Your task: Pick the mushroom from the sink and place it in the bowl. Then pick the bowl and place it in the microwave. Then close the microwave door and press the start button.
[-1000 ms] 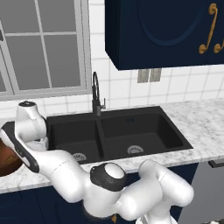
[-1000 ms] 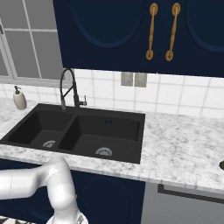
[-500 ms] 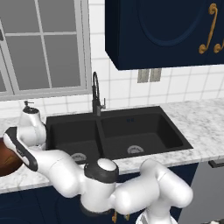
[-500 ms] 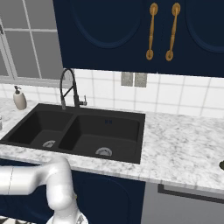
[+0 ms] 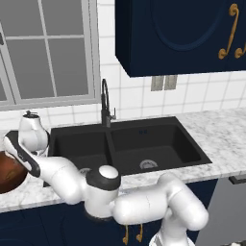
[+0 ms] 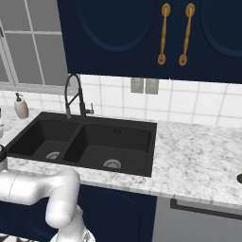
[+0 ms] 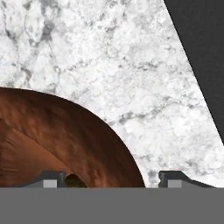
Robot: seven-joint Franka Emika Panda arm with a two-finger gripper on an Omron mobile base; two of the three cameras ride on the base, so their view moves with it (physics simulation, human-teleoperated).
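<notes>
Hovering over the bowl (image 7: 57, 140) on the worktop (image 7: 131, 74), your hand (image 7: 107, 179) was open, straddling its rim; the mushroom (image 7: 75, 181) sat at 6 o'clock.

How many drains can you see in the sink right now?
2. One drain sits in the right basin of the sink; the other drain is in the left basin. In the left base view the arm partly covers the left one.

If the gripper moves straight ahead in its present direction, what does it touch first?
Most likely the bowl: its rim lies between the spread fingertips of the gripper, one tip over its inside, one over the marble counter. Depth is unclear.
</notes>
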